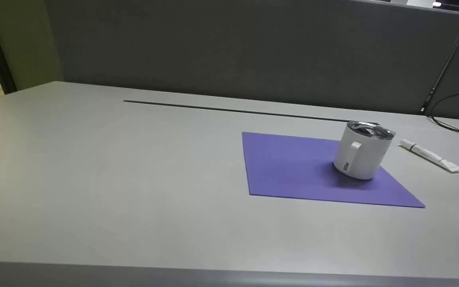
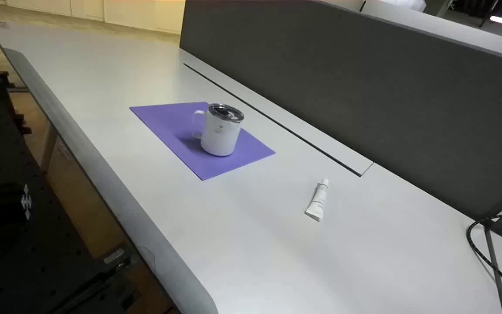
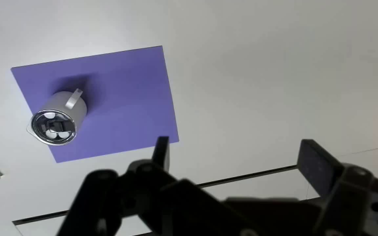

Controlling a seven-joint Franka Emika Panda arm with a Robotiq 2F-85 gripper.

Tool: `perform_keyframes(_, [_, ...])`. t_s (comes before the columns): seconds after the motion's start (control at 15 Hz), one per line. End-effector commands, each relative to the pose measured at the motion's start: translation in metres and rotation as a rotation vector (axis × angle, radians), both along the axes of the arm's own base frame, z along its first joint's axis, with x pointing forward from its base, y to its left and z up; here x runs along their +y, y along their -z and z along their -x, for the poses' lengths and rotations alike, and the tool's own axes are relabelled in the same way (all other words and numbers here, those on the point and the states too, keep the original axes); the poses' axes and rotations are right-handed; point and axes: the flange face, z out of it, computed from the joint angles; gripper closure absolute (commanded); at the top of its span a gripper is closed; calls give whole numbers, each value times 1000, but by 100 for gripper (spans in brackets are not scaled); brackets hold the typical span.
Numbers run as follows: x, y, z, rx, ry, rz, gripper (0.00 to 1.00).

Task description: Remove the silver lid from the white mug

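Hovering with black two-fingered gripper [image 3: 240, 159] spread wide, empty — likely to span the round shiny silver-dark lid [image 3: 54, 127] — seated on the short white cylindrical mug [image 1: 364, 158].

Lid [image 3: 53, 127] on mug [image 3: 74, 113], pincer [image 3: 236, 151] spread

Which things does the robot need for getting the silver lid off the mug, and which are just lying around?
For the job:
silver lid, on the mug
white mug
hand, open

Just lying around:
purple mat, under the mug
white tube
black cable
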Motion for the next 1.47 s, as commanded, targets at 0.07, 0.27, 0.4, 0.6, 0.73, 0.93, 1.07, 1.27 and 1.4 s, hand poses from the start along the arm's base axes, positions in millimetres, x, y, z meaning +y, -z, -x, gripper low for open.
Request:
perform_keyframes(0.07, [0, -1, 0, 1, 0, 0, 0])
perform_keyframes(0.27, [0, -1, 0, 1, 0, 0, 0])
perform_keyframes(0.4, [0, -1, 0, 1, 0, 0, 0])
perform_keyframes(0.6, [0, -1, 0, 1, 0, 0, 0])
perform_keyframes(0.73, [-20, 15, -33, -36, 21, 15, 0])
perform_keyframes(0.93, [-78, 36, -73, -109, 108, 86, 0])
perform_keyframes(1.07, [-123, 57, -101, -137, 156, 131, 0])
perform_keyframes(1.27, [-181, 87, -127, -123, 208, 191, 0])
perform_keyframes(1.4, [-211, 112, -135, -90, 234, 234, 0])
